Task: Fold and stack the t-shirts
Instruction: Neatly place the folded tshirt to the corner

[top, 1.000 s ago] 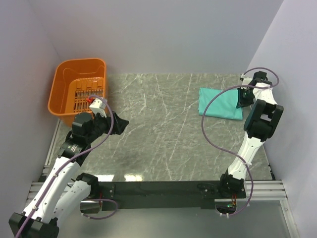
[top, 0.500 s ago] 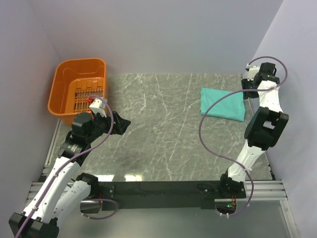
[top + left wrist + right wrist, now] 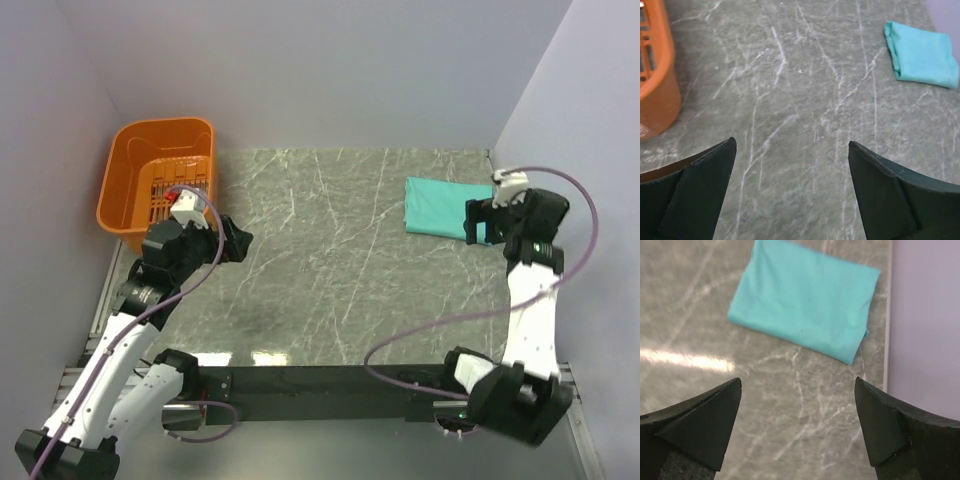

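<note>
One teal t-shirt lies folded into a flat rectangle at the far right of the marble table; it also shows in the left wrist view and the right wrist view. My right gripper hovers at the shirt's right end, open, with only bare table between its fingers. My left gripper is far from the shirt, beside the orange basket, open and holding nothing.
An orange plastic basket stands at the far left corner, its rim also in the left wrist view. Lilac walls close in the table on three sides; the right wall runs right beside the shirt.
My right gripper has opened, let go of the folded shirt and drawn back toward the near side. The left gripper has opened wider and shifted slightly toward the basket.
</note>
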Motion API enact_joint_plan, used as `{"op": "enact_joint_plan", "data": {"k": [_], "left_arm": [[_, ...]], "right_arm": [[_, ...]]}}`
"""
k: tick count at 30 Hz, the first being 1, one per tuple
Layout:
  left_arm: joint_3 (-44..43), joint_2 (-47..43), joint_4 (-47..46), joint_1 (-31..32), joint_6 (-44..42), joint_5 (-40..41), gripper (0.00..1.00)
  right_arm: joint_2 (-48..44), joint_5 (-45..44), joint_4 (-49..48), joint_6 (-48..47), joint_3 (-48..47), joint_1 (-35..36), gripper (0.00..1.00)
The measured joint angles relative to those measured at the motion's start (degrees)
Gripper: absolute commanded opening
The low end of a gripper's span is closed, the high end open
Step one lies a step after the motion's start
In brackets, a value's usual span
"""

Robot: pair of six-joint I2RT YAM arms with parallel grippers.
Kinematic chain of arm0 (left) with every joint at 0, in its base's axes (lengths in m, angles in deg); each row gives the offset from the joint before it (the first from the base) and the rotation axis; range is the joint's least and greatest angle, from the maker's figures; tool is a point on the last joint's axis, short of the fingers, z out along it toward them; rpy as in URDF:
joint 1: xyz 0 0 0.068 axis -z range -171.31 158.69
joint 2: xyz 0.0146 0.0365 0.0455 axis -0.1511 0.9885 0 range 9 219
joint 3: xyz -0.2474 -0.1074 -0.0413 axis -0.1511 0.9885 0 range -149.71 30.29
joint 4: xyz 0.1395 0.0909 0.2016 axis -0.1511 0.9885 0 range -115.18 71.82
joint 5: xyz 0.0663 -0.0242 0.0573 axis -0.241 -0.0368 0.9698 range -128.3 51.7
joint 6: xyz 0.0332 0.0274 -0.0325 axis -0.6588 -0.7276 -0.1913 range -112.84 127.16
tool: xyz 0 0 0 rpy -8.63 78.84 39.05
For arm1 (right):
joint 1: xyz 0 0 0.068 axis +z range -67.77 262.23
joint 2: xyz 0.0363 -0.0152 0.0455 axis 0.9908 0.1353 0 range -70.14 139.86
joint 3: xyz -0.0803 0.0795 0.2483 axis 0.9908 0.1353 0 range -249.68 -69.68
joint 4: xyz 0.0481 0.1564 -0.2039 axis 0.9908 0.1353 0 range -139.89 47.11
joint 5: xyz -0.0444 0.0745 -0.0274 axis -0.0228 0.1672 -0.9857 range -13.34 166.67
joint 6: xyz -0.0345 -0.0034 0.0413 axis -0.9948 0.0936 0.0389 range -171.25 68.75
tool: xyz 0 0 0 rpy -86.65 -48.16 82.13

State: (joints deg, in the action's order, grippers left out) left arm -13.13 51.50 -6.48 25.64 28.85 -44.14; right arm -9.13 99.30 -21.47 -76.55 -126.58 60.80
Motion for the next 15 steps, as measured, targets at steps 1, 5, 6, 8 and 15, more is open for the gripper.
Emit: {"op": "enact_joint_plan", "data": {"k": [1, 5, 6, 8, 15], "left_arm": [[0.02, -0.44, 0.63, 0.0, -0.02, 0.7, 0.99], [1.18, -3.82, 2.34, 0.0, -0.28, 3.17, 0.99], [1.84, -4.98, 2.58, 0.0, -0.44, 3.61, 0.99], [3.26, -7.08, 3.21, 0.0, -0.55, 4.24, 0.99], [4.33, -8.66, 3.78, 0.0, -1.01, 6.12, 0.99]], "right_arm": [[-3.04, 0.79, -1.27, 2.45, 1.62, -0.98, 1.0], [-10.56, -0.63, -5.53, 13.46, 4.9, -4.02, 1.0], [-12.11, -2.21, -6.67, 17.03, 5.73, -4.11, 1.0], [-14.32, -5.51, -8.04, 21.64, 7.26, -4.13, 1.0], [-20.55, -15.28, -9.57, 27.45, 11.69, -4.13, 1.0]]}}
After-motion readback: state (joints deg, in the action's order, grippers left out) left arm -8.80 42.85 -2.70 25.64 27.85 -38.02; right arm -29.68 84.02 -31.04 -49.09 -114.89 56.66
